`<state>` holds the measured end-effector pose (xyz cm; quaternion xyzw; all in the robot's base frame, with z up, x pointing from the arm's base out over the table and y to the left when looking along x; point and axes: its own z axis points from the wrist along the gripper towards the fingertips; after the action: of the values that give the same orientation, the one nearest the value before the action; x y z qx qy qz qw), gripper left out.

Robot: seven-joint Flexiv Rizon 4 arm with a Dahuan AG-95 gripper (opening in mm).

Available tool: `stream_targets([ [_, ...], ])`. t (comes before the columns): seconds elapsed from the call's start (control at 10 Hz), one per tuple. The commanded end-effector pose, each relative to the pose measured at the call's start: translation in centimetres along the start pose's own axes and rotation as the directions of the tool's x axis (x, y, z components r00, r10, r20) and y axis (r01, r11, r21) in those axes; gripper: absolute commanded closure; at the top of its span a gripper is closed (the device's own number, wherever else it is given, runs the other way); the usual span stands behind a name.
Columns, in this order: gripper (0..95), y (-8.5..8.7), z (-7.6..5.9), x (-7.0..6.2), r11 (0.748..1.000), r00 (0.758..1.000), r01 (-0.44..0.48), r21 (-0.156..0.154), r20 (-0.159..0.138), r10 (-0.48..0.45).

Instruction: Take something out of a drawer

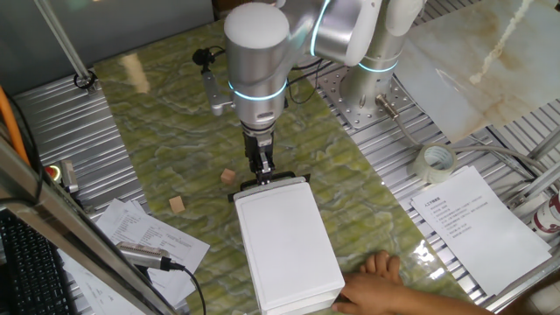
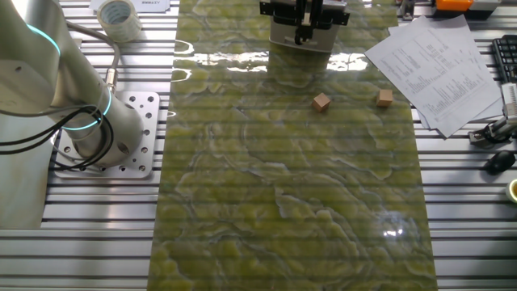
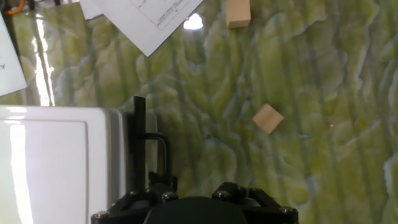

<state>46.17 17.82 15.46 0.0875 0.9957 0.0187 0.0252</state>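
Note:
The long white box (image 1: 284, 241) lies on the green mat, and the black front edge (image 1: 264, 187) of its drawer faces the arm. The drawer looks shut or barely out, and its inside is hidden. My gripper (image 1: 263, 173) stands at that front edge, its fingers close together on the thin black handle (image 3: 163, 149). In the other fixed view the gripper (image 2: 305, 31) is at the box (image 2: 300, 36) at the top. Two small tan cubes (image 1: 229, 176) (image 1: 178, 204) lie loose on the mat left of the box. They also show in the hand view (image 3: 268, 118) (image 3: 238, 12).
A person's hand (image 1: 378, 266) rests on the mat against the box's near right corner. Printed papers (image 1: 472, 219) and a tape roll (image 1: 436, 163) lie to the right, and more papers (image 1: 144, 236) and a keyboard to the left. The arm's base (image 1: 372, 96) stands behind.

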Motion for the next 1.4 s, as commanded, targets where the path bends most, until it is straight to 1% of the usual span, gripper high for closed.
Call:
stream_targets([
  [0.1,57.0,-0.3,0.0,-0.1,1.000,1.000,0.004,0.006,-0.004,-0.004],
  [0.5,57.0,-0.7,-0.2,-0.1,1.000,1.000,0.007,0.016,-0.009,-0.006],
  [1.0,57.0,-1.9,-0.5,-0.2,1.000,1.000,0.017,0.024,-0.011,-0.017],
  [1.4,57.0,-3.4,-1.0,-0.2,0.999,0.999,0.034,0.035,-0.019,-0.033],
])
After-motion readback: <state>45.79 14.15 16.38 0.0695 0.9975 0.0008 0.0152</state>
